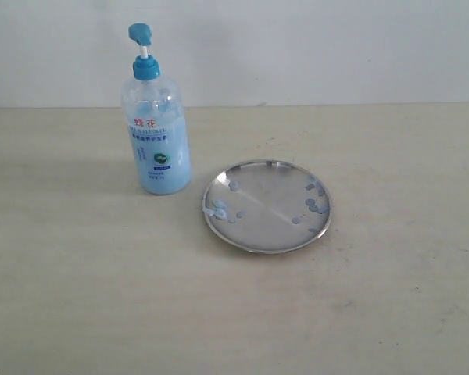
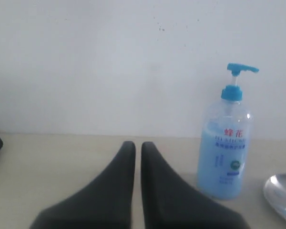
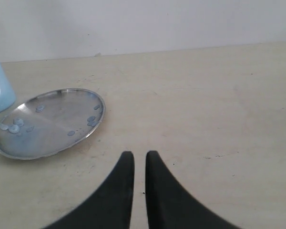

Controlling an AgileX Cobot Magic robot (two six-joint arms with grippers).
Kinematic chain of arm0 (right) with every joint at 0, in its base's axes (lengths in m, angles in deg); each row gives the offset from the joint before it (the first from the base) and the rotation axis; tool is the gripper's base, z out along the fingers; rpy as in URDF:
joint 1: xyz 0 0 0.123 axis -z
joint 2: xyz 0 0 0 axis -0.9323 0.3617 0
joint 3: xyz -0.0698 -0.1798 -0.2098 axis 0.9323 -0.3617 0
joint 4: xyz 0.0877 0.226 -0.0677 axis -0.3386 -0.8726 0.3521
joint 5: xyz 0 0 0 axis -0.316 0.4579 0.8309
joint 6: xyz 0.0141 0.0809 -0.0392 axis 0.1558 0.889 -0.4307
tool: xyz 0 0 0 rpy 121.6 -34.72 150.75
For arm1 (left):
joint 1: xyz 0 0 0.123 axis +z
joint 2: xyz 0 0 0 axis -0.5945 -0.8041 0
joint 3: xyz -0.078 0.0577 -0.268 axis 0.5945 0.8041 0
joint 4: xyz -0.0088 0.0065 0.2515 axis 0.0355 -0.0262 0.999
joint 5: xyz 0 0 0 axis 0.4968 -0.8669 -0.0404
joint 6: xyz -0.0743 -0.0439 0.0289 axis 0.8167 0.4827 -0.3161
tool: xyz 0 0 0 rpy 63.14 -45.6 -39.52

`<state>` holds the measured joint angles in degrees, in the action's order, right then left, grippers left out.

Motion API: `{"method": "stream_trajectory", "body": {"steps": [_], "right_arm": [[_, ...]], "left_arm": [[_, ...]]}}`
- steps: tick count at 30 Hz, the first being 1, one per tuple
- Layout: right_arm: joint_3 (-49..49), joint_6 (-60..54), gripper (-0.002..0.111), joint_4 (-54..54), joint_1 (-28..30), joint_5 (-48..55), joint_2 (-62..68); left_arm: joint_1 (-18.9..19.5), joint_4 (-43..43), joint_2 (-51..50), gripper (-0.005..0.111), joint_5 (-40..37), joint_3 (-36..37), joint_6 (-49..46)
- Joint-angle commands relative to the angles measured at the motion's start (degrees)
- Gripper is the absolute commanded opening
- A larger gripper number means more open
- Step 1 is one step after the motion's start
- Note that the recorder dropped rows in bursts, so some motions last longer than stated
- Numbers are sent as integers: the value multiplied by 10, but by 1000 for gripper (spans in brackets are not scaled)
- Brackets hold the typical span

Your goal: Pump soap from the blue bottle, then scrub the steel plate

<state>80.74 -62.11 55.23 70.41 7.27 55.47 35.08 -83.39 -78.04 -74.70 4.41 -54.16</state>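
On table [image 1: 102, 297], exterior view, entries as follows.

1. Bottle [image 1: 158, 133]: stood at 10 o'clock from the plate, near it but apart. Long axis vertical, upright, label facing the camera. Pump head [image 1: 141, 33] was up. In the left wrist view its spout pointed toward the plate's side; foreshortened in the exterior view, so exact heading unclear.
2. Plate [image 1: 267, 206]: lay flat near table centre, rim up. Soap [image 1: 316, 205] dotted it at 3 and 9 o'clock.
3. Left claw [image 2: 138, 152]: clenched, empty, well above the table, well short of the bottle.
4. Right claw [image 3: 139, 160]: clenched, empty, plate off to one side.

Hazards, as judged: a tall bottle pressed off-centre could tip. The spout seemed short of the rim, so soap could land on the table. An unheld plate could skid under scrubbing. No scrubber was seen.
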Motion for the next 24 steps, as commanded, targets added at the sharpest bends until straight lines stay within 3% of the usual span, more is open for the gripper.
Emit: {"method": "stream_trajectory", "body": {"steps": [1,4,24], "right_arm": [[1,0,0,4,1,-8,-3],[1,0,0,4,1,-9,-3],[1,0,0,4,1,-4,-3]], "left_arm": [[1,167,2,4,-97,2,202],[1,167,2,4,-155,2,228],[1,171,2,4,-160,2,219]]}}
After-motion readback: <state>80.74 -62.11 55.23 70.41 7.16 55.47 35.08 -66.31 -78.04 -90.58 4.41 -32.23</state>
